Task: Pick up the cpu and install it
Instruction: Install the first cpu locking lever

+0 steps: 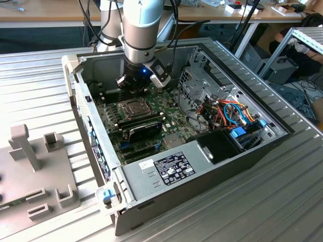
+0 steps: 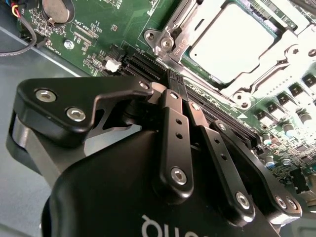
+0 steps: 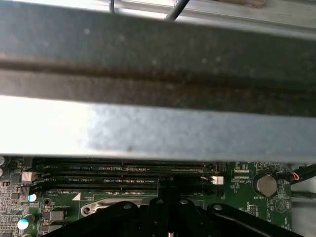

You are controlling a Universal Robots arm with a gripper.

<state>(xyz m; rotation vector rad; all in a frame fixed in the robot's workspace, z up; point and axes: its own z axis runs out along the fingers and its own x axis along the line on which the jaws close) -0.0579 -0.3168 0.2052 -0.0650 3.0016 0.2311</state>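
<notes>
The cpu (image 2: pixel 232 44) is a flat silver-grey square lying in its socket on the green motherboard (image 1: pixel 113 118), with the hinged metal frame (image 2: pixel 279 59) around its edges. In the exterior view the socket (image 1: pixel 132 107) sits just in front of my gripper (image 1: pixel 134 84), which hangs low inside the open computer case. In both wrist views the black fingers (image 2: pixel 170 106) stand pressed together, with nothing visible between them. The gripper (image 2: pixel 177 84) is beside the socket, over the black slots (image 2: pixel 143 64), and apart from the cpu. My gripper (image 3: pixel 168 186) points toward the memory slots (image 3: pixel 123 177).
The case's back wall (image 3: pixel 158 74) is close behind the gripper. A long black module (image 1: pixel 144 126) lies in front of the socket. A drive cage (image 1: pixel 197 85), coloured cables (image 1: pixel 232 113) and the power supply (image 1: pixel 171 169) stand on the exterior view's right. A grey fixture (image 1: pixel 35 151) lies outside the case.
</notes>
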